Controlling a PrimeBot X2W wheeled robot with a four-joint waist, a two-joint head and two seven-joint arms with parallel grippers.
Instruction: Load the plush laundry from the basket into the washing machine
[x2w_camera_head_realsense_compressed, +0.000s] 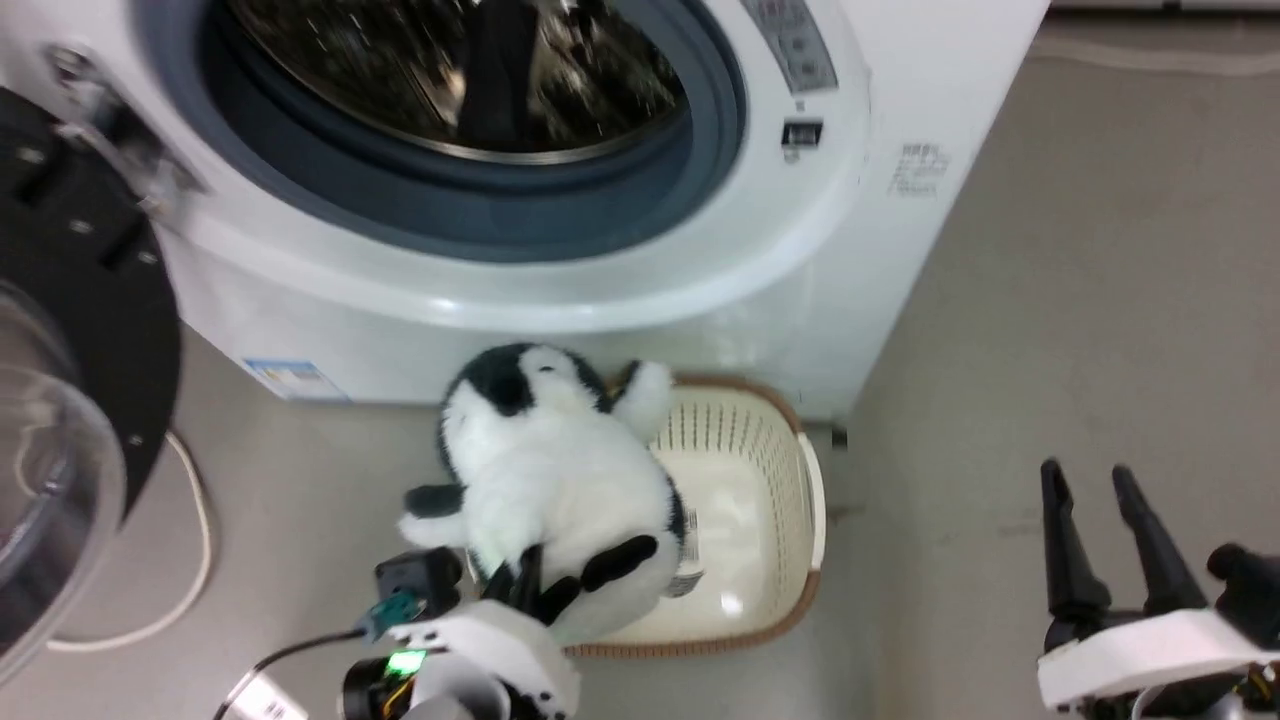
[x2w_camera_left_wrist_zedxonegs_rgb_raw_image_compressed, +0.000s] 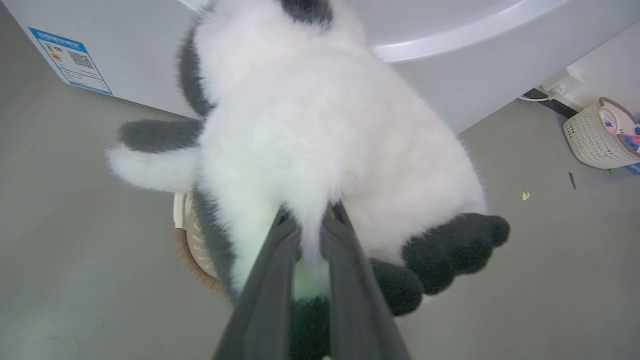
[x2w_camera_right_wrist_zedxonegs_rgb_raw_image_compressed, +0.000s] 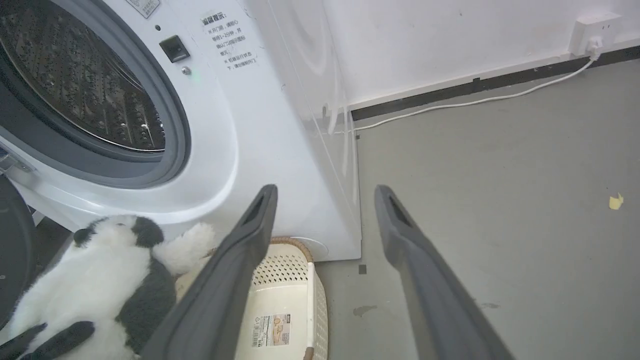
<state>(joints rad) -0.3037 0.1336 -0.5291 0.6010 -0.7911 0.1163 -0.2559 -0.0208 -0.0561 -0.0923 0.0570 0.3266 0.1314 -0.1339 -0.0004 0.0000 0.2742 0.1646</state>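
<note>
Left claw (x2w_camera_left_wrist_zedxonegs_rgb_raw_image_compressed: 309, 220) is clamped on the plush toy (x2w_camera_left_wrist_zedxonegs_rgb_raw_image_compressed: 320, 125), tips buried in fur; the basket (x2w_camera_head_realsense_compressed: 770, 470) beneath is half hidden. Right claw (x2w_camera_head_realsense_compressed: 1087, 470) is spread wide beside the basket.

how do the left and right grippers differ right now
The left gripper is shut, its fingers pinching the plush; the right gripper is open and holds nothing. The left is at the basket, by its left end; the right is over the floor, off to the basket's right. Both have two long dark fingers.
</note>
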